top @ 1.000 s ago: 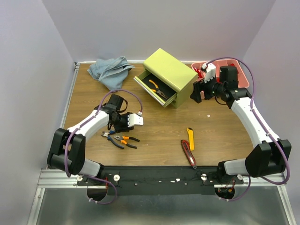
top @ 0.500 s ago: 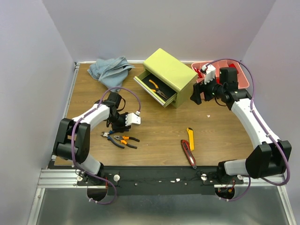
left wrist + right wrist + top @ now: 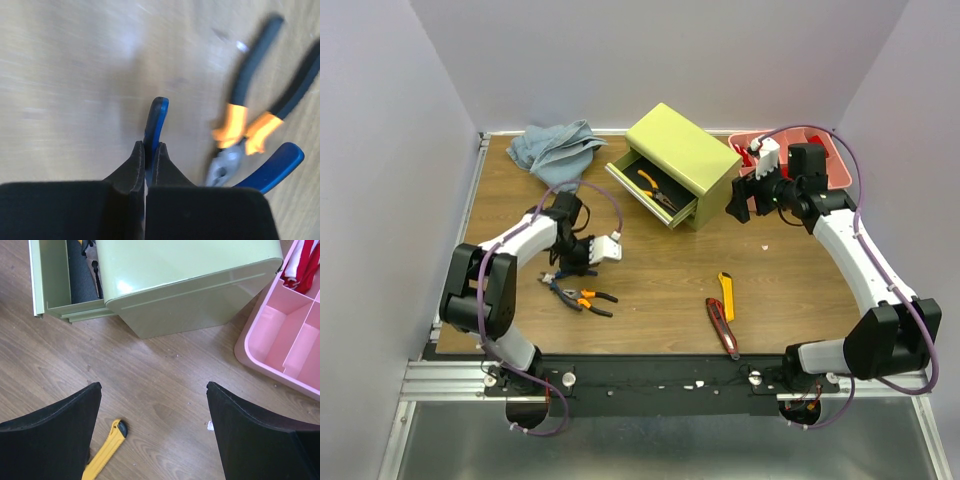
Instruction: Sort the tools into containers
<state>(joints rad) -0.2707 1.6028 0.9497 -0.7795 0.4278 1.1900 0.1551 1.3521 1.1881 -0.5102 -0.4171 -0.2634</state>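
Observation:
My left gripper [image 3: 560, 272] [image 3: 148, 146] is shut on one handle of the blue pliers [image 3: 156, 117], low over the table. The pliers' other blue handle [image 3: 277, 162] lies beside the orange-black pliers [image 3: 242, 127] [image 3: 595, 298]. The yellow-green chest [image 3: 685, 158] [image 3: 190, 285] has its top drawer [image 3: 645, 190] [image 3: 55, 280] open, with the yellow-black pliers [image 3: 655, 186] inside. My right gripper [image 3: 735, 200] [image 3: 152, 390] is open and empty, right of the chest. The yellow utility knife [image 3: 725, 294] [image 3: 105, 452] and the red-black utility knife [image 3: 723, 328] lie at the front centre.
A pink compartment tray [image 3: 825, 150] [image 3: 285, 345] holding red items stands at the back right, next to the chest. A blue-grey cloth [image 3: 555, 150] lies crumpled at the back left. Walls enclose the table on three sides.
My left arm's elbow has moved toward the back and right and the wrist has shifted slightly; the blue pliers have moved a little with it. The right arm has barely moved.

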